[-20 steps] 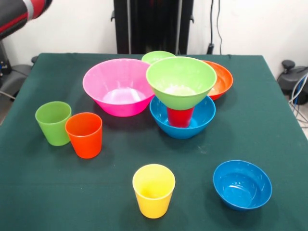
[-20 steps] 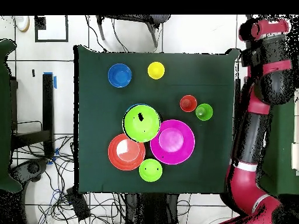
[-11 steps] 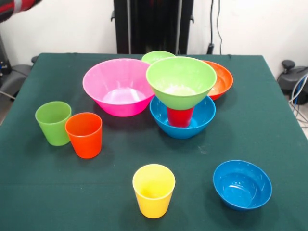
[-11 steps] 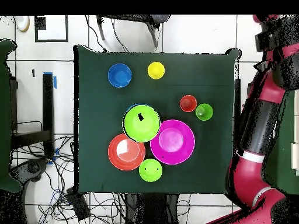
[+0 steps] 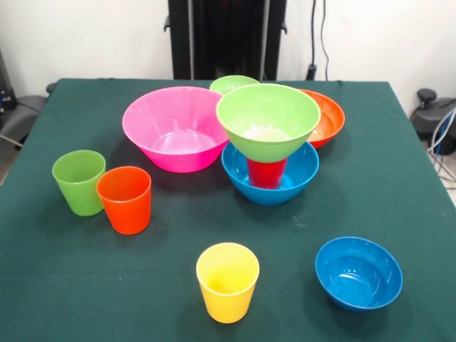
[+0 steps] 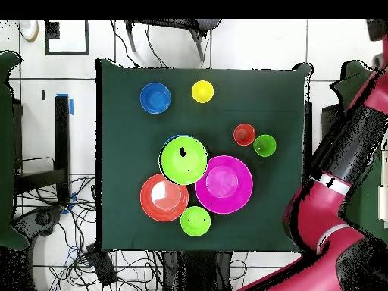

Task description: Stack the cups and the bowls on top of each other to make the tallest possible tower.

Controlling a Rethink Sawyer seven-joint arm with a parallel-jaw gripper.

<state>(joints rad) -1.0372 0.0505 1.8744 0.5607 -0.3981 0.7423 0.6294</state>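
The tower stands mid-table: a big blue bowl [image 5: 303, 171] holds a red cup [image 5: 266, 173], and a big light-green bowl [image 5: 268, 117] [image 6: 183, 159] rests upright on the cup. Left of it sits the big pink bowl [image 5: 174, 128] [image 6: 223, 184]. Behind are the small light-green bowl [image 5: 231, 84] [image 6: 195, 220] and the wide orange bowl [image 5: 329, 115] [image 6: 163, 198]. A light-green cup [image 5: 78, 182] [image 6: 265, 145] and an orange cup [image 5: 125, 199] [image 6: 244, 134] stand side by side. The yellow cup [image 5: 227, 281] [image 6: 202, 92] and small blue bowl [image 5: 358, 273] [image 6: 155, 98] stand apart. The gripper shows in neither view.
The red arm [image 6: 341, 174] runs beside the table's edge in the overhead view and leaves the picture at the upper right. The dark green table [image 5: 399, 178] [image 6: 129, 151] carries all the cups and bowls. Cables and floor tiles surround it.
The arm has swung further away from the table and no longer shows at the front view's top left. No cup or bowl has moved.
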